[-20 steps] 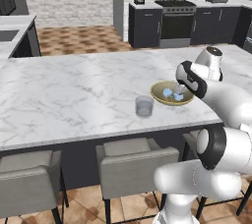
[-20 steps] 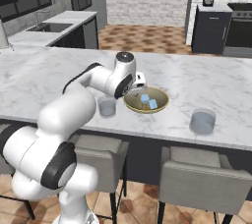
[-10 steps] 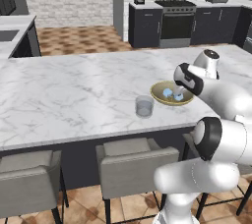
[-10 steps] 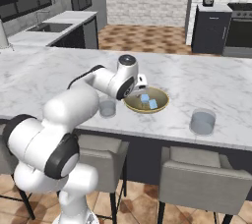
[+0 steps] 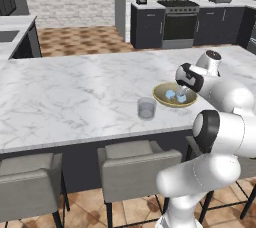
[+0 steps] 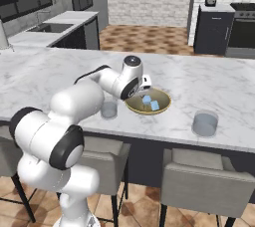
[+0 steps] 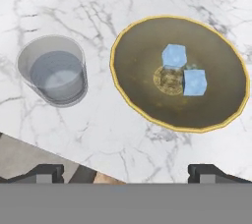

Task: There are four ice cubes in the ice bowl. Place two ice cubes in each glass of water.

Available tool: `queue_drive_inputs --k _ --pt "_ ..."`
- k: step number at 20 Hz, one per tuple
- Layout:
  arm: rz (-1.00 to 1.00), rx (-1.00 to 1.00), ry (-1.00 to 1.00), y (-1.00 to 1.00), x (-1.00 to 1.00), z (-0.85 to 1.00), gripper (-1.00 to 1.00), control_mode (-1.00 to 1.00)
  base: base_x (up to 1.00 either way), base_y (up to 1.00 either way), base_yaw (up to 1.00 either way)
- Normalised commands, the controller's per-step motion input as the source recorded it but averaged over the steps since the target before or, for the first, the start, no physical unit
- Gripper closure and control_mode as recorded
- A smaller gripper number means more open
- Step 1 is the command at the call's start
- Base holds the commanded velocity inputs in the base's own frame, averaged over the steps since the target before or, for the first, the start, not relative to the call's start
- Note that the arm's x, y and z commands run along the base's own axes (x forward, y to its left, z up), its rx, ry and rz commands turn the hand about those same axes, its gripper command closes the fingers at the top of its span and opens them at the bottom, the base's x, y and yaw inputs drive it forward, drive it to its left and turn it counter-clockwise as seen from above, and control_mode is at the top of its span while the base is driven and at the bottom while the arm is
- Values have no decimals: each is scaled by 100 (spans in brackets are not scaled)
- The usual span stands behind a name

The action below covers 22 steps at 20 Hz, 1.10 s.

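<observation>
Bright, even rendered light, soft faint shadows, no glare, slightly coarse low-resolution detail throughout.

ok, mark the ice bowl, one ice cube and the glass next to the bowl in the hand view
ice bowl (image 7: 142,56), hand view, bare olive inside near its rim.
ice cube (image 7: 174,56), hand view, top face of the upper cube.
glass (image 7: 54,70), hand view, water surface inside it.

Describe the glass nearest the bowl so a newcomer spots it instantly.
Start at the long marble counter and find the shallow tan-yellow bowl with two pale blue ice cubes inside. The short clear glass stands just beside it; the other glass sits farther off, across the bowl.
</observation>
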Motion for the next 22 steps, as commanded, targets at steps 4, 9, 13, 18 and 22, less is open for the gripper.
queue_drive_inputs --k 4,9,13,18,22 --pt "0 0 2 -3 23 0 -100 -100 0 0 0" --pt "0 0 2 0 24 0 -100 -100 0 0 0" --pt "0 0 1 0 19 0 -100 -100 0 0 0" --pt "0 0 0 0 13 -2 -100 -100 0 0 0" --pt "0 0 0 0 12 -7 -100 -100 0 0 0"
